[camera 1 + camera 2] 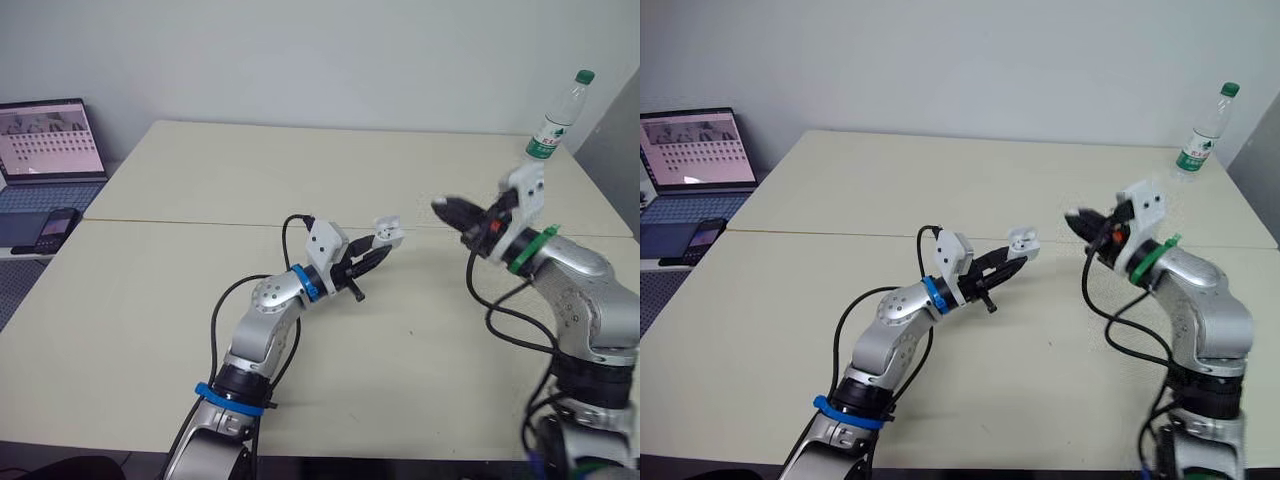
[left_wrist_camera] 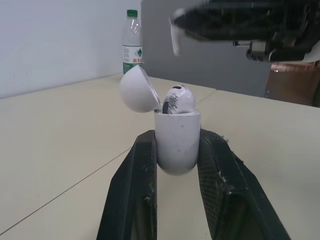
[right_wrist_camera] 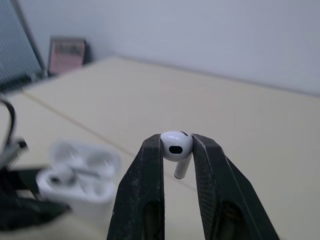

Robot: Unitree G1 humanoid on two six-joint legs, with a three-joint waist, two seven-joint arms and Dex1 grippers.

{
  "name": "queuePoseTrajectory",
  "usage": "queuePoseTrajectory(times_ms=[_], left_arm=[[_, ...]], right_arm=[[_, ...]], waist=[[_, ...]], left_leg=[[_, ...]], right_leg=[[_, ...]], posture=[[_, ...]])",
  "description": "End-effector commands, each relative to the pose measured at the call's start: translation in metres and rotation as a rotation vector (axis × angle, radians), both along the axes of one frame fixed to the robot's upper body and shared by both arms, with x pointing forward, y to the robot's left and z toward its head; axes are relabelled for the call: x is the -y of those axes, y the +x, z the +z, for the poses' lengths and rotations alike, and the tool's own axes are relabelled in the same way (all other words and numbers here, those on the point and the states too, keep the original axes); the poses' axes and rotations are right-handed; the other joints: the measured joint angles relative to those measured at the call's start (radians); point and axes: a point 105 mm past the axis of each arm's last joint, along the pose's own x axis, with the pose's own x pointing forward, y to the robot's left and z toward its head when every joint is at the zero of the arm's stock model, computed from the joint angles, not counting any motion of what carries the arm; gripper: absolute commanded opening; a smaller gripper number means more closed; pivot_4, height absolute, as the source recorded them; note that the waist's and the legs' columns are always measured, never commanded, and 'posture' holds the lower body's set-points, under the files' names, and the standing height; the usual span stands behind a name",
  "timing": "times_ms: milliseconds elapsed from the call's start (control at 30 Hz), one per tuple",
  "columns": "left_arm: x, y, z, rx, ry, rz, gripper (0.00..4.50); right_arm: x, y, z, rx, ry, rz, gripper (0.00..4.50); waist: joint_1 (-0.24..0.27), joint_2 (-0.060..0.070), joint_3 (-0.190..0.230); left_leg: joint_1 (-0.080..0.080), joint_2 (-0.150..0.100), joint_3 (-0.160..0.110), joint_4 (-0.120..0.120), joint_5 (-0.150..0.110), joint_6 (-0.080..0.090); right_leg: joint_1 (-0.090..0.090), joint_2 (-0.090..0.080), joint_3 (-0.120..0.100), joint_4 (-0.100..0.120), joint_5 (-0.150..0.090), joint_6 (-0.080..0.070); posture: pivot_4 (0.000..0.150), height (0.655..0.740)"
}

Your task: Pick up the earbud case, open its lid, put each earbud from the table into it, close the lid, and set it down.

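We see a pale table with a seam across it, a laptop off its far left corner and a water bottle standing upright at the far right. Above the middle of the table, the left gripper is closed onto the earbud case. Its two fingers press the sides of the case body, which is upright with the lid swung open. One earbud sits in the case (its rounded head pokes above the rim). To the right, near but apart, the right gripper pinches the second earbud by its head between nearly closed fingers, stem hanging down.
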Motion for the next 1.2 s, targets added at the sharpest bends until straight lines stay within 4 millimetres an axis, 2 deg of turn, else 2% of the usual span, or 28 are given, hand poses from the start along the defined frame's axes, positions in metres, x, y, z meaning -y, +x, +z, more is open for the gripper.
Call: queuePoseTrajectory(times_ms=[33, 400, 700, 1033, 1200], left_arm=[[0.003, -0.003, 0.023, 0.054, -0.052, -0.014, 0.75], [0.003, -0.008, 0.029, 0.053, -0.085, -0.03, 0.75], [0.007, -0.014, 0.029, 0.043, -0.091, -0.052, 0.75], [0.009, -0.015, 0.029, 0.042, -0.09, -0.062, 0.75], [0.01, -0.016, 0.029, 0.043, -0.086, -0.069, 0.75]], right_arm=[[-0.008, -0.015, 0.011, 0.061, 0.046, 0.015, 0.48], [-0.027, -0.022, -0.005, 0.048, 0.024, 0.085, 0.48], [-0.026, -0.019, -0.01, 0.055, -0.007, 0.073, 0.48], [-0.026, -0.021, -0.028, 0.045, -0.12, 0.082, 0.48], [-0.027, -0.023, -0.02, 0.05, -0.083, 0.108, 2.24]], waist=[[0.001, 0.0, 0.0], [-0.004, 0.0, 0.0], [-0.004, 0.0, 0.0], [-0.004, 0.0, 0.0], [-0.003, 0.0, 0.0]], left_leg=[[0.0, 0.0, 0.0, 0.0, 0.0, 0.0], [0.001, 0.0, 0.0, 0.0, 0.0, 0.0], [0.001, 0.0, 0.001, 0.0, 0.0, 0.0], [0.001, 0.0, 0.001, 0.0, 0.0, 0.0], [0.001, 0.0, 0.001, 0.0, 0.0, 0.0]], right_leg=[[0.0, 0.0, 0.0, 0.0, 0.0, 0.0], [0.0, 0.001, -0.001, 0.001, 0.0, 0.0], [0.0, 0.001, -0.001, 0.0, 0.0, 0.0], [0.0, 0.001, -0.001, 0.0, 0.0, 0.0], [0.0, 0.001, -0.001, 0.0, 0.0, 0.0]], posture=[[0.15, 0.7362], [0.15, 0.7362], [0.15, 0.7362], [0.15, 0.7362], [0.15, 0.7362]])
